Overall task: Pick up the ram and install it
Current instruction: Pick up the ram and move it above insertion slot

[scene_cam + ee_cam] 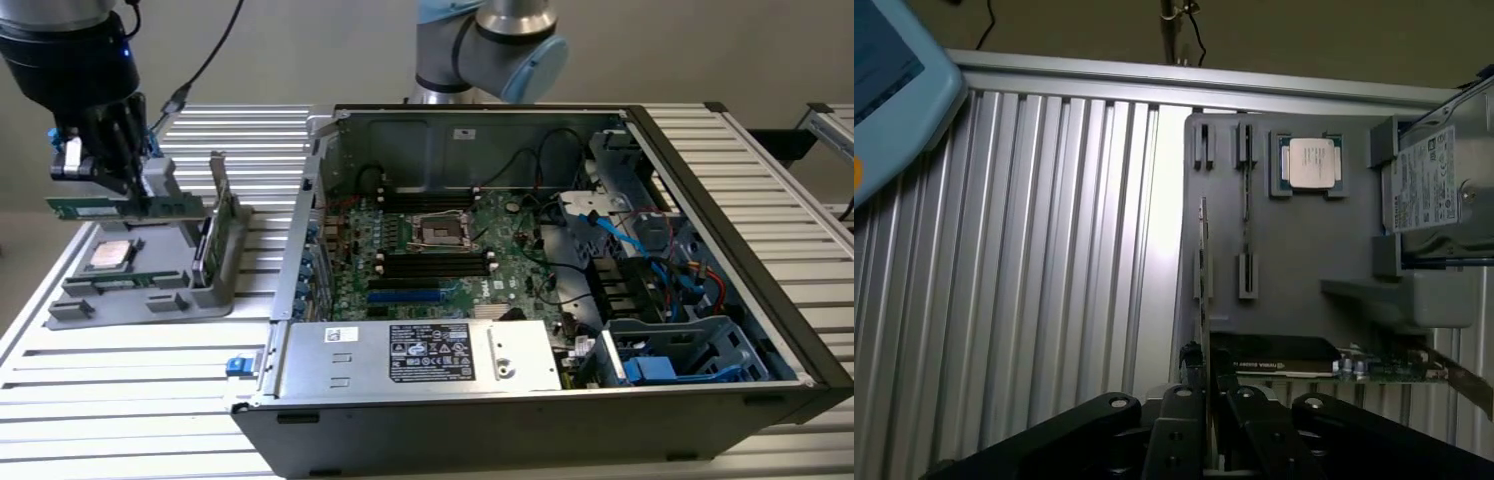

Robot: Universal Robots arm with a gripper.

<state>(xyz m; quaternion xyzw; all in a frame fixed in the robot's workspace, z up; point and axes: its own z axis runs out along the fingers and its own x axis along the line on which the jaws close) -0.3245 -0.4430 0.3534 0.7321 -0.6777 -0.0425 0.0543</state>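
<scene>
Gripper (130, 192) is clamped on the ram (94, 207), with the fingers pinching its top edge about mid-length. The stick is level and long side horizontal, at the exterior view's left.

In the wrist view the ram (1203, 260) is edge-on, a thin line running straight out from between the finger pads (1176, 415). The jaws are nearly together with only the board between them.

The ram hangs over the grey holder (134, 285) and looks clear of it. It lines up over the holder's outer slot posts (1202, 275). Can't tell for certain whether the lower edge touches them.

Also on the holder (1304, 250):
- CPU (1312, 163) lying flat in its pocket, also seen in the exterior view (110, 256).
- Drive (1439, 185) with a white label, on the side away from the ram.
- Expansion card (1304, 360) just beside the fingers.

The holder sits on the slatted aluminium table (107, 400).

The open PC case (534, 430) is to the exterior view's right of the holder, well apart from the ram. Inside it:
- PSU (414, 352) along the near edge.
- Motherboard (521, 250) behind the PSU.
- Dark memory slots (434, 265) next to the CPU socket (441, 230).

The arm base (487, 40) stands behind the case.
</scene>
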